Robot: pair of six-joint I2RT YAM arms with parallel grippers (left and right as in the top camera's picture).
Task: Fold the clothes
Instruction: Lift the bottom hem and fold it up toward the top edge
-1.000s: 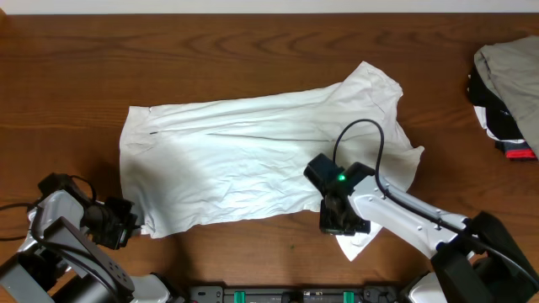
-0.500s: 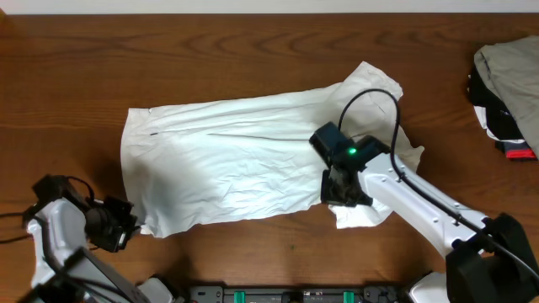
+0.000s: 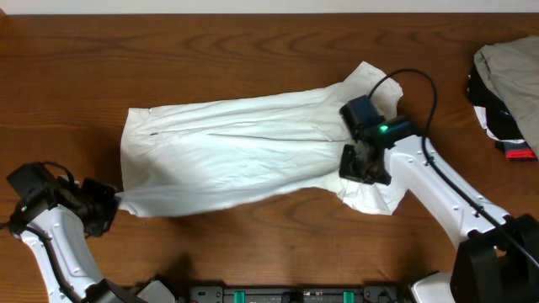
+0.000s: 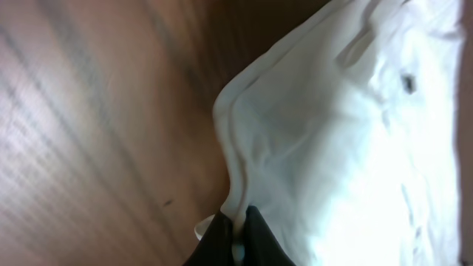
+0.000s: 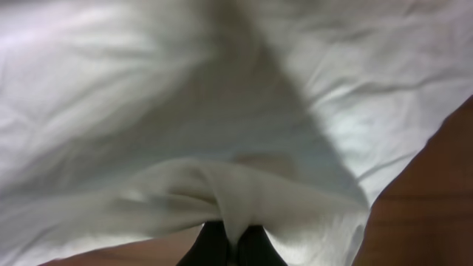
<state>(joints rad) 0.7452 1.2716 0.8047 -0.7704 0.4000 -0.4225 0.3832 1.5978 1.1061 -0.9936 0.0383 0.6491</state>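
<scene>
Overhead, the heap (image 3: 508, 88) is cut off by the right edge, the left arm (image 3: 52, 240) and right arm (image 3: 450, 198) run out at the bottom, and the right hand (image 3: 364, 168) hides its own fingertips, so its hold on the shirt (image 3: 227, 160) cannot be made out there. In the left wrist view the worktop (image 4: 89, 125) is smeared, the shirt runs off the top and right edges, and the left hand (image 4: 236, 230) shows only its fingertips above the bottom edge. In the right wrist view blurred cloth nearly fills the frame and the fingers (image 5: 211, 247) are cut by the bottom edge.
</scene>
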